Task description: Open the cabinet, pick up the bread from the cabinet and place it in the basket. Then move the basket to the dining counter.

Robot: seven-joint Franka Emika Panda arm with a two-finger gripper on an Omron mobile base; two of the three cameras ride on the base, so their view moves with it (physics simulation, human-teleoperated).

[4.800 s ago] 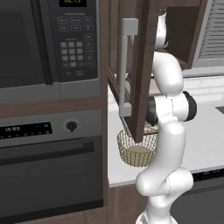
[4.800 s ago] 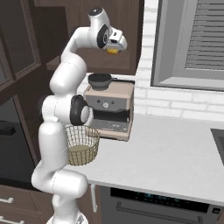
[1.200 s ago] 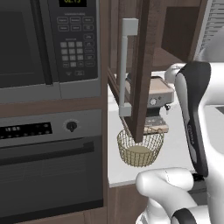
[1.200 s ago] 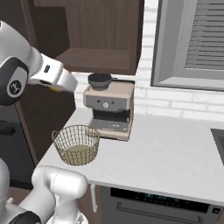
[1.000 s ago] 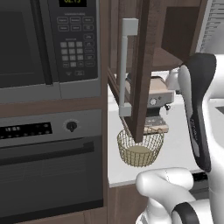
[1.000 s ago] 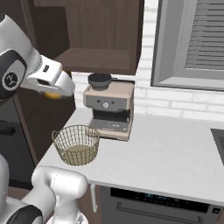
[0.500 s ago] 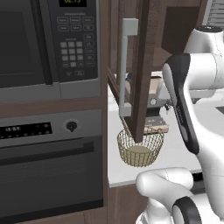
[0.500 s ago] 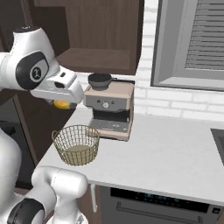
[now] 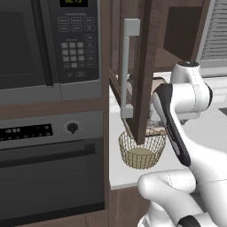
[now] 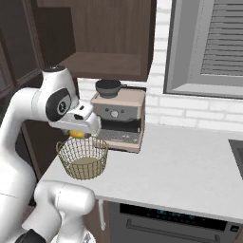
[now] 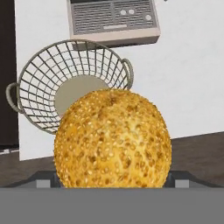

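Note:
The cabinet door stands open, its silver bar handle facing me. My gripper is shut on the bread, a round yellow-orange seeded lump, and holds it just above the rim of the wire basket. In the hand view the bread sits large between the fingers, with the basket below and beyond it showing its pale bottom. The basket rests on the white worktop under the open door. The dining counter is out of view.
A coffee machine stands right behind the basket against the brick-tile wall. White worktop stretches to the right under a window. A microwave and an oven fill the wall to the left of the cabinet.
The arm has swung down and to the left with the bread, from high at the right to just over the basket. The basket and the door have not moved.

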